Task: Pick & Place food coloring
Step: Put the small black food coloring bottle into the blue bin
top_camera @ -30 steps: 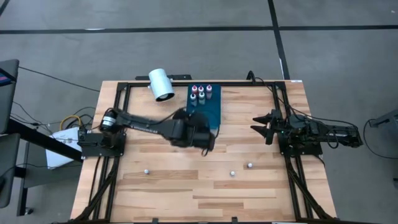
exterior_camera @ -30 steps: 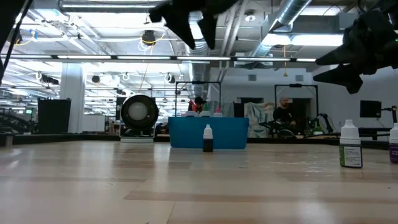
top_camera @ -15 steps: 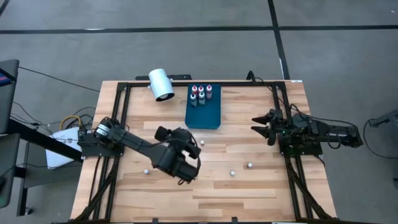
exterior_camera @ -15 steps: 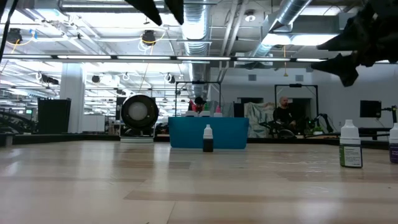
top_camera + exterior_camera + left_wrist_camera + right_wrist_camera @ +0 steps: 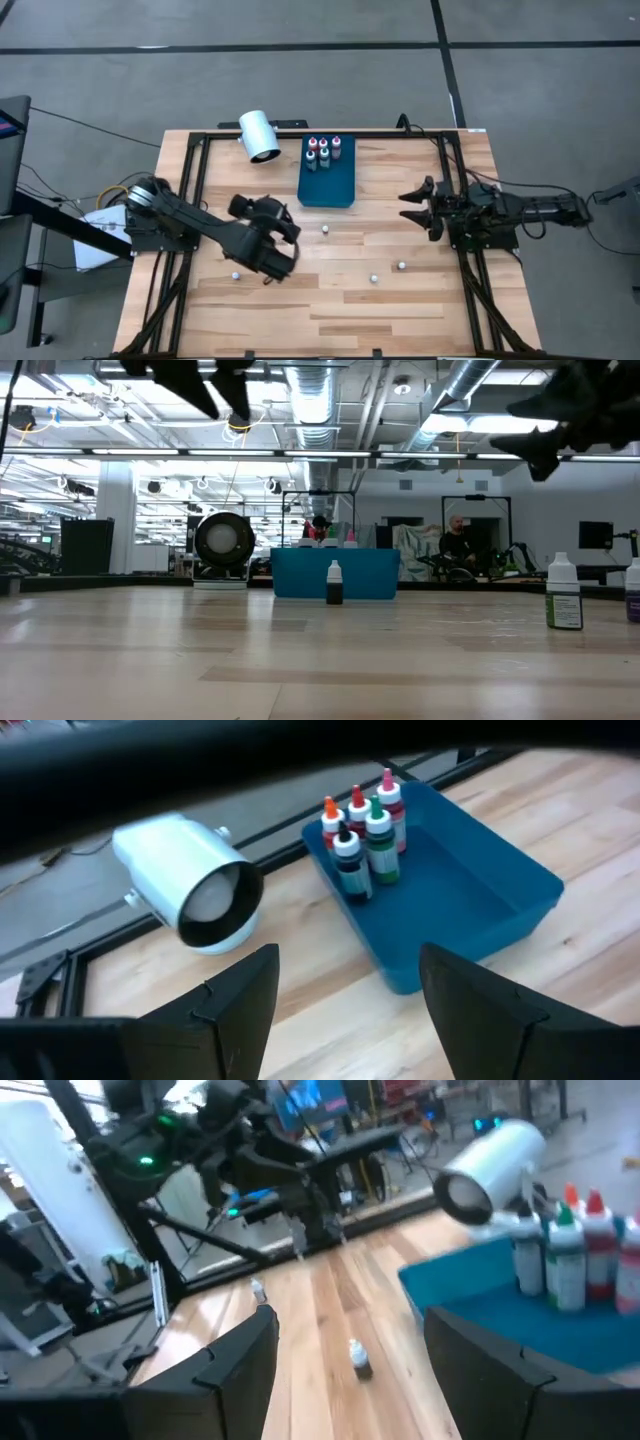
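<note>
High view: the blue tray (image 5: 328,185) lies at about twelve o'clock from the table's middle, with five food coloring bottles (image 5: 322,151) clustered upright in its far end. Four more bottles stand loose on the wood: one (image 5: 326,230) just below the tray at six o'clock from it, one (image 5: 235,274) at seven o'clock, and two (image 5: 374,279) (image 5: 402,266) toward five o'clock. The white cylinder (image 5: 259,136) lies tipped at the tray's ten o'clock. The left gripper (image 5: 272,258) hovers at seven o'clock from the tray, fingers spread wide and holding nothing. The right gripper (image 5: 412,205) waits at three o'clock, fingers likewise apart and empty.
</note>
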`<action>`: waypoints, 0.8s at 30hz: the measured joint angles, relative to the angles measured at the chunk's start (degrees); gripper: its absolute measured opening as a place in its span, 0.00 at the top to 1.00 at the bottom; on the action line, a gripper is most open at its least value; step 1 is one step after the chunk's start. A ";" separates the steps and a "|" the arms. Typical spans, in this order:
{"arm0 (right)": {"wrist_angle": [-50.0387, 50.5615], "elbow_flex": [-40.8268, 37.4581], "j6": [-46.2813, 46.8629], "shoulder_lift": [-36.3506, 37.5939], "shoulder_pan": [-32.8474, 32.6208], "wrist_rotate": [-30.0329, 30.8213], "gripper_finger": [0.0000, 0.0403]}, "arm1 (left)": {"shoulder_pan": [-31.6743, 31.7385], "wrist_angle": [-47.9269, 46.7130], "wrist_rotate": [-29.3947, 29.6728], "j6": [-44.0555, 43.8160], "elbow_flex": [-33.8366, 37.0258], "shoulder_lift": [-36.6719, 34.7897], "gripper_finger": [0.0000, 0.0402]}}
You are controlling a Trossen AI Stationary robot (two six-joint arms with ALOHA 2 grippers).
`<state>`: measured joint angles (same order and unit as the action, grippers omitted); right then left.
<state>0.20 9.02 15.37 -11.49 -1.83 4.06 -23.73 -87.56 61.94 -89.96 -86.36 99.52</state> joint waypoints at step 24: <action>-9.37 19.00 -8.78 -43.74 -2.57 3.36 0.41 | 2.36 60.54 -10.26 42.39 49.59 -42.43 0.42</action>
<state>-9.17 28.02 6.60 -55.24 -4.40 7.42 -21.37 -27.02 51.69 -47.57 -36.77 57.09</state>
